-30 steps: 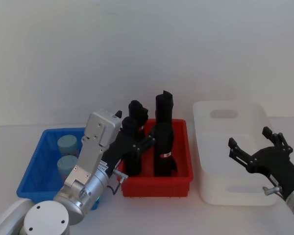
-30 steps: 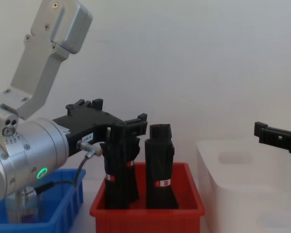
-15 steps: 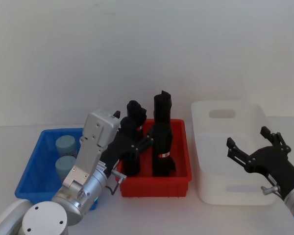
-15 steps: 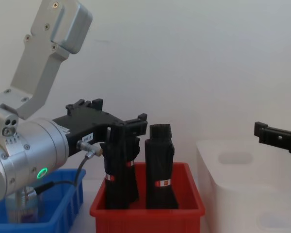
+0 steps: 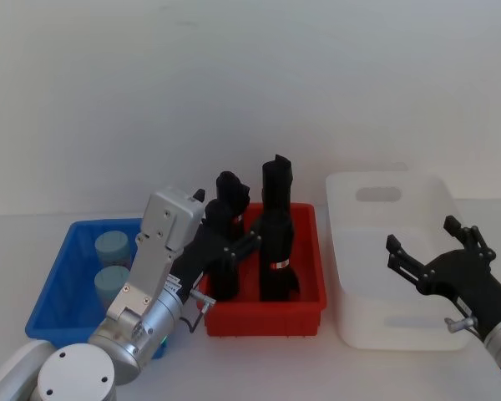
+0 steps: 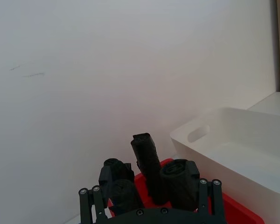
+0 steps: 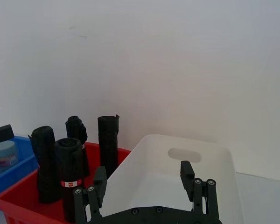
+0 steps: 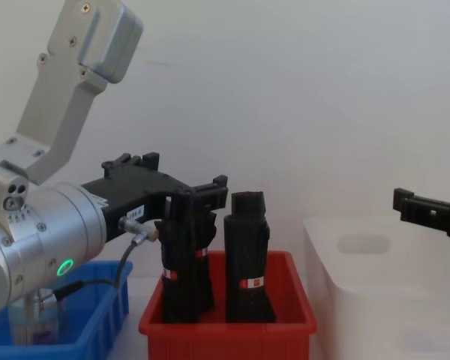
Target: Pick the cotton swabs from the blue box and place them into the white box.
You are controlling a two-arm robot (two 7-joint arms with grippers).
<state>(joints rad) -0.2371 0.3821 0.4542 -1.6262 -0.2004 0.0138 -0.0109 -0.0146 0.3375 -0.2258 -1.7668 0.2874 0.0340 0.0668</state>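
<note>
Little is differing from half a second ago: both arms are holding their poses, and the chest view is matching the earlier one throughout, while against a second ago the head view is showing the white box (image 5: 359, 284) and the right end effector (image 5: 422, 234) a touch further left. The white box, a large translucent tub with rounded corners and oval handle slots, is sitting on the table (image 5: 259, 368) at the right, with nothing lying in the part of its floor that shows. The blue box (image 5: 67, 251), small and bright with sloping sides, is sitting at the far left. The cotton swabs (image 5: 114, 246) are standing upright inside it, two clear tubs with pale blue tops, one behind the other, the pink-marked label showing in the right wrist view. Between the two boxes the red bin (image 5: 267, 317) is holding tall black rolled bundles (image 5: 277, 234), upright and leaning a little. The left arm's silver housing is covering the blue box's near right corner. The left end effector (image 5: 232, 221) is hanging over the red bin's left side, fingers spread and grasping nothing, the bundles standing just ahead of it; it is well apart from the swabs. The right end effector is hovering over the white box's near right part, likewise spread and holding nothing.
</note>
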